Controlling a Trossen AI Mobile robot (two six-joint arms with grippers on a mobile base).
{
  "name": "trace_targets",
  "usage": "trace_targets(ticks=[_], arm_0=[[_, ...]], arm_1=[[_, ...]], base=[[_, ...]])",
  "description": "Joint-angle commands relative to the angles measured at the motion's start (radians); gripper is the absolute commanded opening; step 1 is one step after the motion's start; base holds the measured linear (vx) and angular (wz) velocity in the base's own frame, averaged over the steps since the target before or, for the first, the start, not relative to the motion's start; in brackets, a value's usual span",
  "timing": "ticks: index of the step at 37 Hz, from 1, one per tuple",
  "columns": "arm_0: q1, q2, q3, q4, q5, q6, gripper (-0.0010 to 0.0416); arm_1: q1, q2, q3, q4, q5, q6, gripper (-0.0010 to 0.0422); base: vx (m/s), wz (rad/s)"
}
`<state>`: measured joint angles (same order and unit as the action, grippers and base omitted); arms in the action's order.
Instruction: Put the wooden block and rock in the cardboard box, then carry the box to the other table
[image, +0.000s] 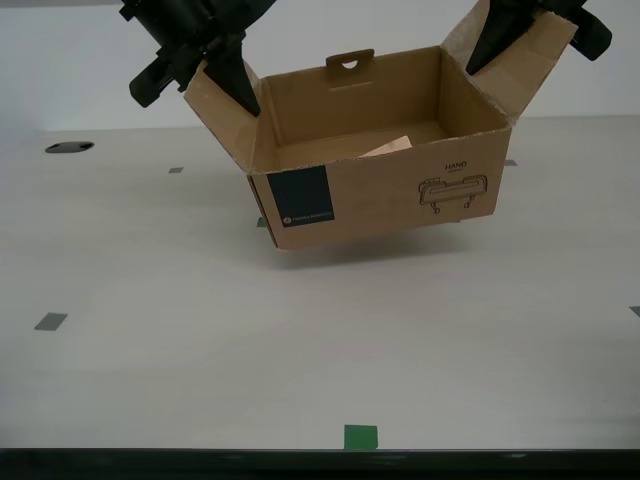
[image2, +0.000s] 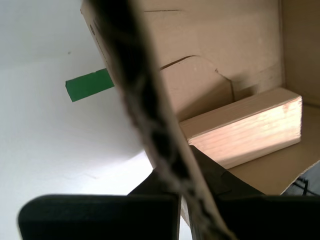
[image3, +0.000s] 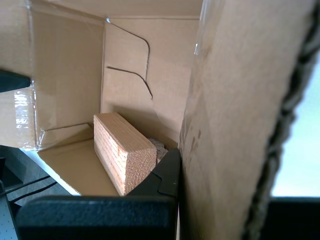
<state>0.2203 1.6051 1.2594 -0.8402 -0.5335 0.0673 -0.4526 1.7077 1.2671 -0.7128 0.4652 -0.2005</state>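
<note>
The cardboard box (image: 380, 200) hangs just above the beige table, held by its two side flaps. My second gripper (image: 235, 85) at the exterior view's left is shut on one flap (image2: 150, 100). My first gripper (image: 490, 50) at the exterior view's right is shut on the other flap (image3: 230, 100). The wooden block (image: 390, 146) lies inside the box, and it is in both wrist views (image2: 245, 127) (image3: 120, 150). The rock (image3: 159, 149) peeks out behind the block; the exterior view hides it. The other table is out of view.
Under the box is a smooth beige table (image: 200, 300) with grey tape squares (image: 50, 321) and a green tape mark (image: 360, 436) near its front edge. A dark round hole (image: 68, 147) lies at the exterior view's far left. Another green tape mark (image2: 89, 84) shows outside the flap.
</note>
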Motion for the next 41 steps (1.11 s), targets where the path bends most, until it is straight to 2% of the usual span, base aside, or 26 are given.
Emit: trace_targets(ticks=[1,10,24,41], arm_0=[[0.000,-0.002,0.002,0.002,-0.006,-0.002,-0.0001],[0.003,-0.002,0.001,-0.005,-0.006,0.006,-0.0001],[0.005,-0.002,0.001,-0.028,-0.007,0.008,-0.0001],[0.010,-0.002,0.002,-0.033,-0.007,0.009,-0.0001]], arm_1=[[-0.002,-0.038,-0.013,0.008,0.014,-0.053,-0.0001],[-0.016,-0.079,-0.013,0.005,0.014,-0.111,-0.0001],[-0.065,-0.079,-0.017,0.013,0.014,-0.103,-0.0001],[-0.066,-0.079,-0.021,0.030,0.014,-0.098,-0.0001]], base=[[-0.046,-0.007],[-0.057,0.001],[-0.077,-0.003],[-0.075,-0.017]])
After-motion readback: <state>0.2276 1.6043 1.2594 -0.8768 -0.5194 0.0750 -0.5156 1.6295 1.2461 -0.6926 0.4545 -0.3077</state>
